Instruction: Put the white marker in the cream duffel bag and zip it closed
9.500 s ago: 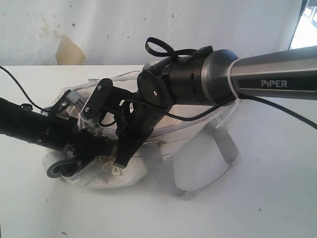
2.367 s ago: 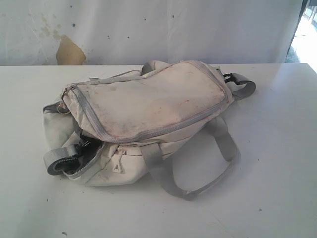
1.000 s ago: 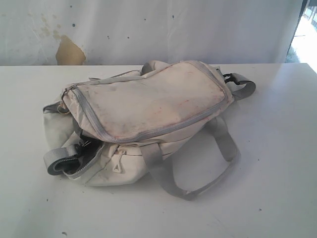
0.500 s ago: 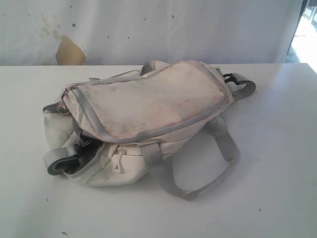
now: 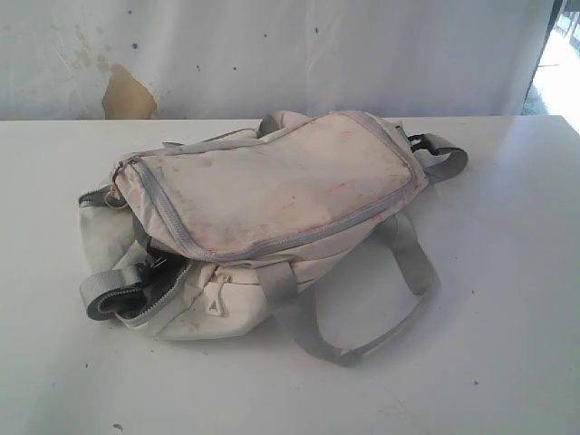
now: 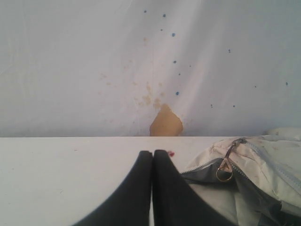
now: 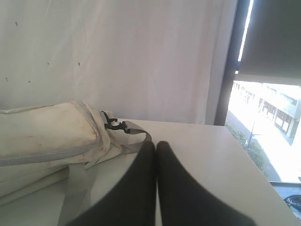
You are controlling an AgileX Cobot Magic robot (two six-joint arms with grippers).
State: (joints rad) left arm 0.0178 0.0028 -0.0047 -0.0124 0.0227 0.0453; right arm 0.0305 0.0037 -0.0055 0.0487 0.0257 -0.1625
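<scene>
white surface (image 5: 507, 272) carries the cream duffel bag (image 5: 272, 181), its top zipper (image 5: 299, 237) seemingly partly open. i see my left hand (image 6: 152, 155) and right hand (image 7: 156, 146) each shut, holding nothing.

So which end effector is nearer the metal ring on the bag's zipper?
Left. The left end effector, shut, is held well back from the metal ring at that end of the cream duffel bag; the right end effector faces the bag's opposite end.

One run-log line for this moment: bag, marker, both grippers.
cream duffel bag: on table, top zipper looks partly open | white marker: not visible | left gripper: shut, empty | right gripper: shut, empty
</scene>
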